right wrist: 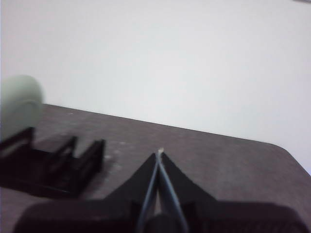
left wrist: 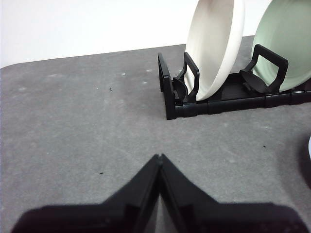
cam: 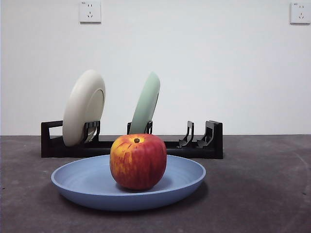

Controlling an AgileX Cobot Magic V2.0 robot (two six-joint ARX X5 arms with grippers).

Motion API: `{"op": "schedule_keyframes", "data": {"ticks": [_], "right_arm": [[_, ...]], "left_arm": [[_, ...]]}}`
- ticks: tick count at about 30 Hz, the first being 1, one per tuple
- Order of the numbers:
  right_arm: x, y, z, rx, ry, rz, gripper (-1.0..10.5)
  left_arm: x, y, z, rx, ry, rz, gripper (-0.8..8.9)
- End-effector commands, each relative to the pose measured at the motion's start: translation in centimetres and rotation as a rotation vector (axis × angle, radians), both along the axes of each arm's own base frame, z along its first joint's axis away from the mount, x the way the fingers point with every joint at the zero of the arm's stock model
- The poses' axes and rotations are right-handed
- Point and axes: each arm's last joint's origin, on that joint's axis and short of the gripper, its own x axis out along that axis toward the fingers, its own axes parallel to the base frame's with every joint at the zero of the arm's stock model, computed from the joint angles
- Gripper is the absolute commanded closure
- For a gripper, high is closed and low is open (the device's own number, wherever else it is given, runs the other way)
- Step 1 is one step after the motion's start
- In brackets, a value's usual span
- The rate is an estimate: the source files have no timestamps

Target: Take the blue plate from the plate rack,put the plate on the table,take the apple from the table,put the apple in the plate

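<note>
Dark grey mottled table (cam: 262, 194) running flat to a white wall (cam: 204, 58), two sockets (cam: 90, 11) high on that wall. Wide bare stretches of surface left and right of the things in the front view, and more bare surface ahead of each gripper in the wrist views; a rounded table corner visible far off in the right wrist view.

Low black plate rack (cam: 194, 148) lying lengthwise across the back, parallel to the wall. Holding two plates on edge: a cream-white plate (cam: 83, 107) in the left pair of holders and a pale green plate (cam: 146, 103) in the next pair, both tilted, tops leaning right. Remaining holders on the right end with nothing in them.

Blue plate (cam: 87, 187) flat on the table just in front of the rack, rim up, apart from the rack, wider than the span between the two standing plates. Only a sliver of its edge at the margin of the left wrist view.

Apple (cam: 138, 161) sitting inside the blue plate, near its middle, upright with the brown stem pit on top and tipped slightly toward the camera, yellow-orange streaks spreading from the pit on the left side.

Left gripper (left wrist: 159, 158) over bare table, near the rack's cream-plate end, jaws pressed together, holding nothing. Right gripper (right wrist: 159, 153) beside the rack's other end, picture blurred, jaws closed tip to tip, nothing between them. Neither gripper visible in the front view.
</note>
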Motion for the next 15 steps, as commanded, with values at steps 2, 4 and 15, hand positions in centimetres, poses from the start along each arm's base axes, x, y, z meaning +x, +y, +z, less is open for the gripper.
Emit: {"op": "schedule_keyframes", "data": {"ticks": [2, 4, 15], "right_arm": [[0.2, -0.5, -3.1, 0.067, 0.015, -0.075, 9.4], [0.1, -0.7, -4.3, 0.105, 0.022, -0.109, 9.4], [-0.2, -1.2, -7.6, 0.158, 0.173, -0.163, 9.4]], "left_arm": [[0.1, 0.0, -0.3, -0.006, 0.004, 0.008, 8.17], [0.1, 0.0, -0.3, -0.006, 0.004, 0.008, 8.17], [0.1, 0.0, -0.3, -0.006, 0.007, 0.008, 8.17]]}}
